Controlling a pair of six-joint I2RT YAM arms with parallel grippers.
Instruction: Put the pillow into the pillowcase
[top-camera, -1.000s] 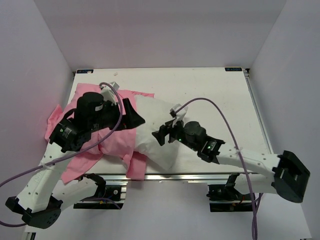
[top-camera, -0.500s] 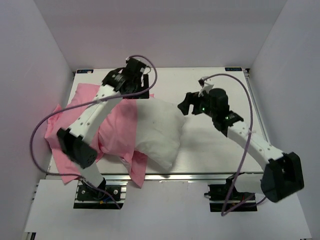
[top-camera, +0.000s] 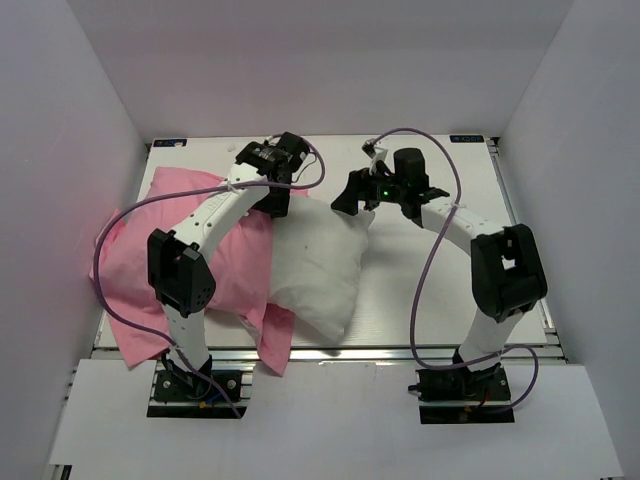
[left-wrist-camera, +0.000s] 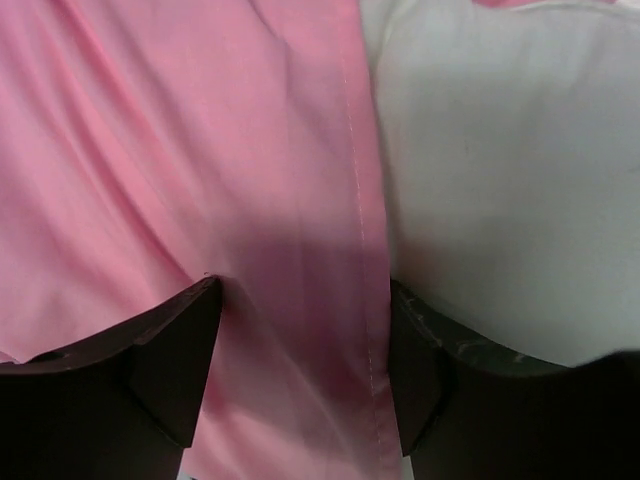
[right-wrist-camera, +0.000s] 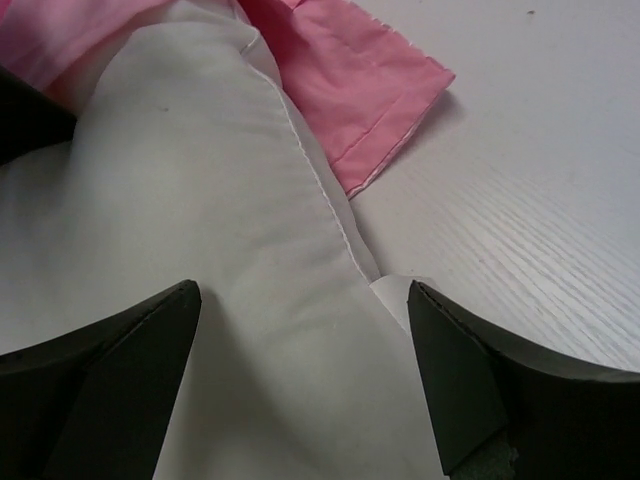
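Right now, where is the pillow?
Top view: the pillow lies mid-table, its left end inside the pillowcase, its right end bare near the right gripper.

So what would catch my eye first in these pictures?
A plump white pillow lies mid-table, its left part covered by a pink pillowcase that spreads toward the left edge. The left arm and right arm reach over it from the near side. The left end effector is open astride the pillowcase's hem, and the right end effector is open over the pillow's far edge.
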